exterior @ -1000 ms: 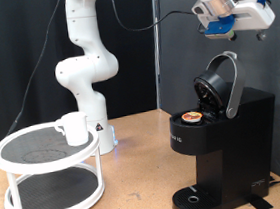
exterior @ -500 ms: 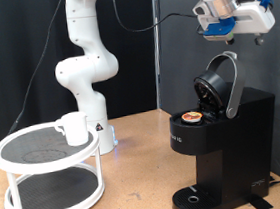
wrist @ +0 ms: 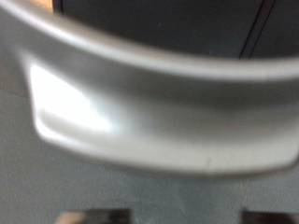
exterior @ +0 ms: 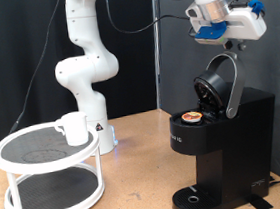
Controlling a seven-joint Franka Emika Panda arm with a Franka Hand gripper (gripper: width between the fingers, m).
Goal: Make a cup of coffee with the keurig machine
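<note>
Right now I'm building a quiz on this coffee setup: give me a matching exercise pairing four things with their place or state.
Things:
1. cup
2. keurig machine
3. pod
4. gripper

Places or states:
A. just above the raised silver handle
B. lid open
C. on the white two-tier stand's top shelf
D. seated in the brew chamber

Pairs: 1-C, 2-B, 3-D, 4-A

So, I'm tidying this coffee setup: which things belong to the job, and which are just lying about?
Job: coffee machine, lid up; pod in it; white mug; gripper above the lid's silver handle.
Lying about: round two-level stand under the mug.
</note>
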